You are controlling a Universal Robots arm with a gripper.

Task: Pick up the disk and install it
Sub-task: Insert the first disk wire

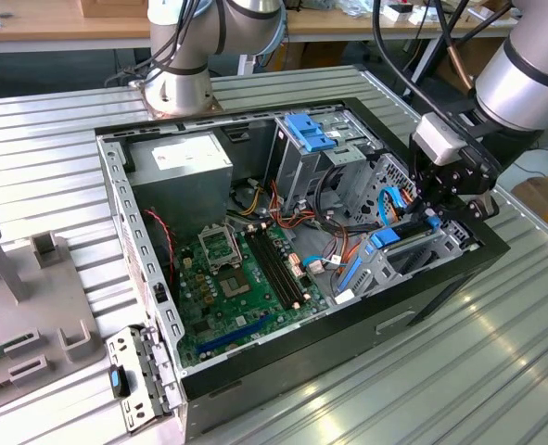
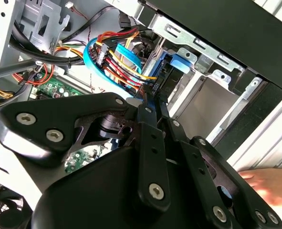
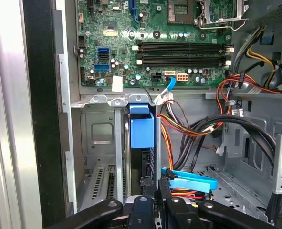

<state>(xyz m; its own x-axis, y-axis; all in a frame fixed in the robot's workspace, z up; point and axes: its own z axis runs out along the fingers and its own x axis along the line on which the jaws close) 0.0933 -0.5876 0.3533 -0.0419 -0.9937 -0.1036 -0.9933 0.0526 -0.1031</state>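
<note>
First wrist view: the disk (image 3: pixel 142 131) is seen edge-on, its bright blue carrier standing upright in a slot of the metal drive bay (image 3: pixel 100 138) at the near side of the open computer case (image 3: pixel 43 95). The pincer (image 3: pixel 156 185) is set directly over the disk's edge, its black fingers (image 3: pixel 165 183) drawn close together on either side of the thin body; the disk is gripped between them, though the contact itself is partly hidden by the linkage. A flat blue data cable (image 3: pixel 191 180) is laid just beside the fingers, with a bundle of red, yellow and orange wires (image 3: pixel 172 129) next to it. Beyond the bay the green motherboard (image 3: pixel 150 43) is seen with its dark memory slots (image 3: pixel 181 53).

In the second wrist view the pincer (image 2: pixel 152 98) is seen from behind its black linkage, narrowed to a point at the blue carrier (image 2: pixel 179 64) inside the bay, with the blue cable (image 2: pixel 90 62) looped beside it. A person's hand (image 2: pixel 269 186) is shown resting on the ribbed bench (image 2: pixel 269 152) outside the case.

In the exterior view the pincer (image 1: pixel 428 221) is lowered into the case at the exterior view's right, by the blue parts of the disk (image 1: pixel 385 238). A grey power-supply box (image 1: pixel 183 167) sits at the far corner, and a tall cage with a blue top (image 1: pixel 309 139) stands beside it.
</note>
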